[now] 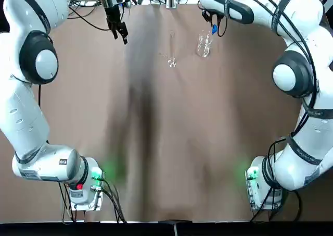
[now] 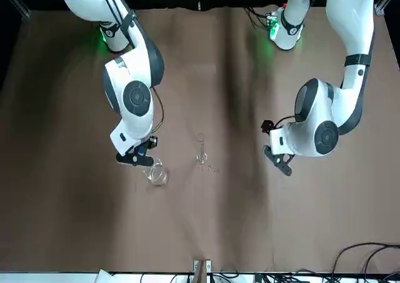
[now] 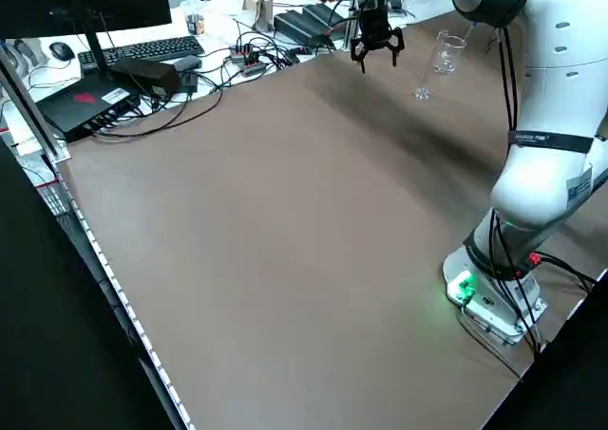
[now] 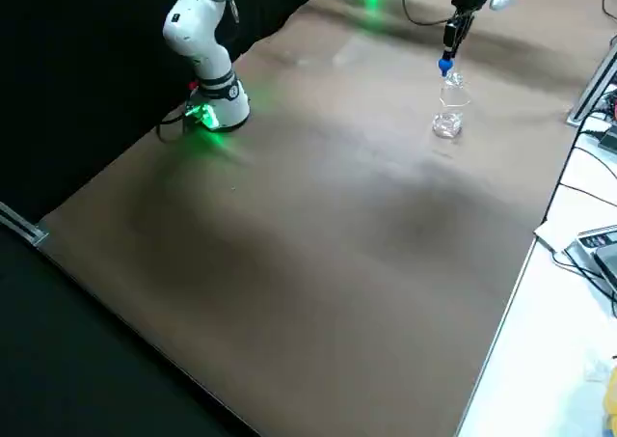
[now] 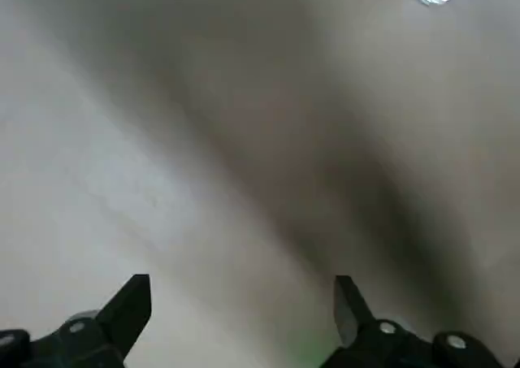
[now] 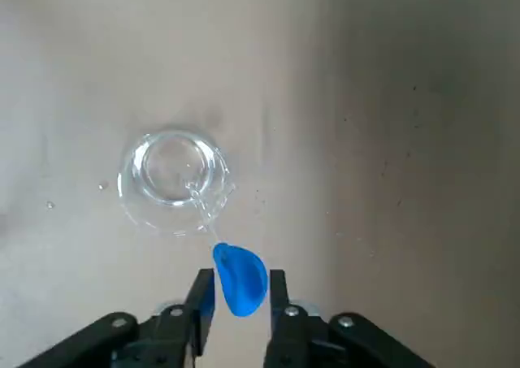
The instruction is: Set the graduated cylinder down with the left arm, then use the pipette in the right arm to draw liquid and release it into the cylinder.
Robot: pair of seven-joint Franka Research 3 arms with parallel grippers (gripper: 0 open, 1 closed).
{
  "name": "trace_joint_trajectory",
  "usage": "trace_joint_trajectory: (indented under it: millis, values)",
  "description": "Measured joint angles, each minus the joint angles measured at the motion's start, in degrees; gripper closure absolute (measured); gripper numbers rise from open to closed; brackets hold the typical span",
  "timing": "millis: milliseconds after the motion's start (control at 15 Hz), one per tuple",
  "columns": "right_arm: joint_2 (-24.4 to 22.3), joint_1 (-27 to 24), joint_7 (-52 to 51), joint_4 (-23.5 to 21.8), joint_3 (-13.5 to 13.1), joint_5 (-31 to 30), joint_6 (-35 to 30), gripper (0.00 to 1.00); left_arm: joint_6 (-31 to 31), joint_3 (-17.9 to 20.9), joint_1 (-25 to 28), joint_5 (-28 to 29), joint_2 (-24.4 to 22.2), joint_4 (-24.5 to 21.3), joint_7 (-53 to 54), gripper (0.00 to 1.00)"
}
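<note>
From my station the graduated cylinder (image 1: pixel 171 53) already stands on the worktop (image 1: pixel 208 142), my left gripper (image 1: pixel 118 32) clear with jaws spread, while my right gripper (image 6: pixel 236 291) pinches the pipette (image 6: pixel 237 277) over the beaker (image 1: pixel 204 43), so drawing and dispensing remain.

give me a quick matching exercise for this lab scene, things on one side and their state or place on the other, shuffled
Things:
1. graduated cylinder
2. pipette
3. left gripper
4. beaker

States:
a. open, holding nothing
b. standing alone mid-table
c. pinched at its blue bulb by the right gripper
d. right under the pipette's stem

Pairs: 1-b, 2-c, 3-a, 4-d
</note>
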Motion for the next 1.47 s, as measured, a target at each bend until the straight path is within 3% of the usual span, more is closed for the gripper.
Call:
trace_joint_trajectory:
  millis: [267,667,933,1067,1133,1467]
  values:
    - [-2.22,-0.11,0.00,0.49,-0.06,2.85,0.00,0.51,-0.03,-0.01,3.23,-8.09,0.85,-0.05,15.02,0.00]
    - [-7.36,-4.47,-6.06,0.96,-0.46,10.52,-0.44,0.52,0.78,-0.03,6.81,-18.52,7.29,-0.09,35.46,0.00]
    - [-10.38,-9.06,-12.85,0.99,-0.65,13.05,-4.10,0.52,1.61,0.04,7.18,-20.94,8.83,0.31,38.79,0.00]
    - [-11.38,-10.76,-15.27,1.00,-0.68,13.26,-5.16,0.52,1.65,0.15,7.79,-20.93,8.25,1.25,32.04,0.00]
    - [-12.26,-12.02,-17.76,1.00,-0.69,13.35,-6.01,0.52,1.54,0.29,8.81,-19.28,6.41,1.77,17.92,0.00]
    - [-15.02,-16.30,-27.08,1.00,-0.78,13.45,-12.01,0.51,-2.37,0.25,10.20,-6.71,-1.94,1.91,-9.14,0.00]
